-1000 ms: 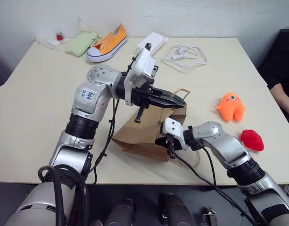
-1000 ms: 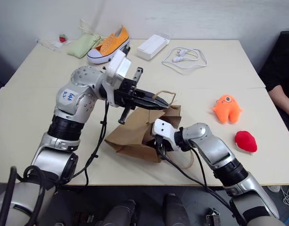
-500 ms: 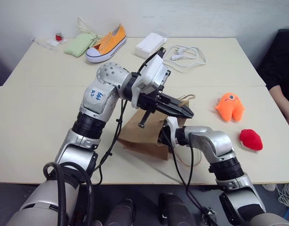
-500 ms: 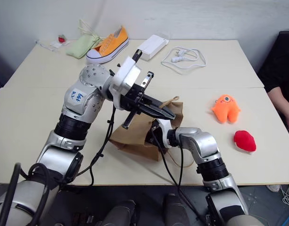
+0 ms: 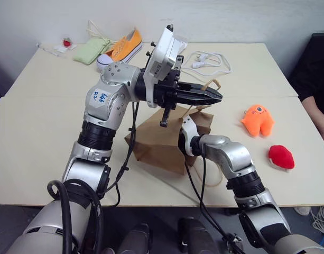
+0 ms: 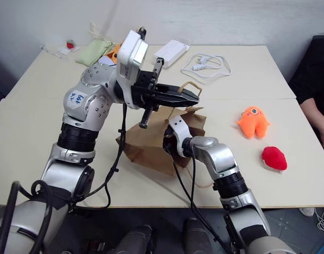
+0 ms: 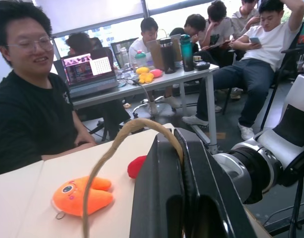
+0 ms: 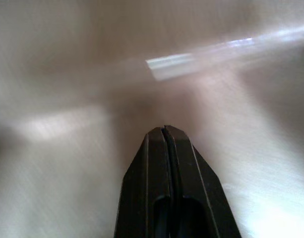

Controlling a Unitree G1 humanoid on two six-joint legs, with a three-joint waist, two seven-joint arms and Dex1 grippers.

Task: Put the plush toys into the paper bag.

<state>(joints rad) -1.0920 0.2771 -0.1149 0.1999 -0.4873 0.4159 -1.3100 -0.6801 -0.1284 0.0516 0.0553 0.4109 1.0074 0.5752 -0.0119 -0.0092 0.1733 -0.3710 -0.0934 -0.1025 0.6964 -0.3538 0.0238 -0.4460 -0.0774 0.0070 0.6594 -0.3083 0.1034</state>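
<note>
The paper bag [image 5: 164, 138] is held up by its cord handle [image 7: 123, 148] in the left gripper's [image 5: 214, 96] clenched jaws; the right gripper's [image 8: 164, 134] jaws are closed empty inside it. Beside the bag, the light, soft plush toys [image 5: 258, 119] are best pinched mid-body.

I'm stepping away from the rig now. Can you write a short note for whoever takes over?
Left gripper: fingers shut on the paper bag's handle, holding it up.
Right gripper: fingers shut, empty, pushed into the paper bag at its mouth.
Orange toy and red toy lie on the table, to the right of the bag and apart from it.
Done: bag lifted by one handle.
Left: open the bag, then pick up both toys and put them in.
</note>
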